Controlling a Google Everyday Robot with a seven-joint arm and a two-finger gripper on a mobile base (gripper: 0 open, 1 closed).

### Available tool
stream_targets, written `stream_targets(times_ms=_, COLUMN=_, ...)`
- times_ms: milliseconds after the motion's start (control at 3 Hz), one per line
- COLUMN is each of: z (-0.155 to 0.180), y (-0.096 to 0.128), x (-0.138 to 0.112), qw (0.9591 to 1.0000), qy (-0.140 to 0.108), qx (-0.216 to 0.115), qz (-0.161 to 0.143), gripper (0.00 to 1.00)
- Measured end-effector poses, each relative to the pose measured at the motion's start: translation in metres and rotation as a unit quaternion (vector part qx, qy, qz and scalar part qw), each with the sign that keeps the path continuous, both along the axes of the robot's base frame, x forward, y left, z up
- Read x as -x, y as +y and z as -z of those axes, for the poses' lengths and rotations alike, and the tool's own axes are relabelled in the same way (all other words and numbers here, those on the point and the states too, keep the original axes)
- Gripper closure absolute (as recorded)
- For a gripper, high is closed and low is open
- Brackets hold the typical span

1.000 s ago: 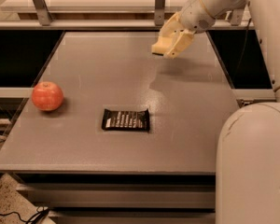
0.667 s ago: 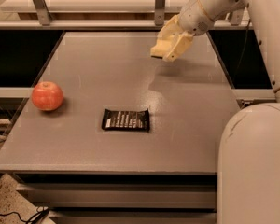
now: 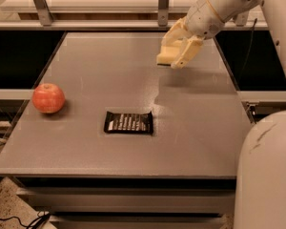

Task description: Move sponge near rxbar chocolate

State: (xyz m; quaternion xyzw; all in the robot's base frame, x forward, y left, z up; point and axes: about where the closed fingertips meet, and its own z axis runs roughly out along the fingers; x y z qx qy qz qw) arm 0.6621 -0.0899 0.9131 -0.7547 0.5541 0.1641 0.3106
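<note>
The rxbar chocolate (image 3: 128,122) is a flat black wrapped bar with white lettering, lying on the grey table (image 3: 190,137) a little left of the middle, toward the front. My gripper (image 3: 175,52) hangs above the table's back right part, well behind and to the right of the bar. It is shut on the sponge (image 3: 164,57), a pale yellow foam block held between the cream fingers, lifted off the table surface.
A red apple (image 3: 48,98) sits near the table's left edge. A metal rail with posts (image 3: 164,4) runs along the back. The robot's white body (image 3: 269,171) fills the lower right corner.
The gripper with the sponge has moved slightly toward the front. The bar and the apple have not moved.
</note>
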Motion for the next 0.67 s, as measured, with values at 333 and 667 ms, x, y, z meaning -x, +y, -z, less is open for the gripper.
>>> stream_targets(times_ms=333, z=-0.002, y=0.002, x=0.022, qw=0.9993, qy=0.008, qx=0.027, qz=-0.024, gripper=1.0)
stream_targets(times_ms=667, z=-0.001, y=0.007, x=0.043, qw=0.9976, qy=0.018, qx=0.048, qz=-0.045, gripper=1.0)
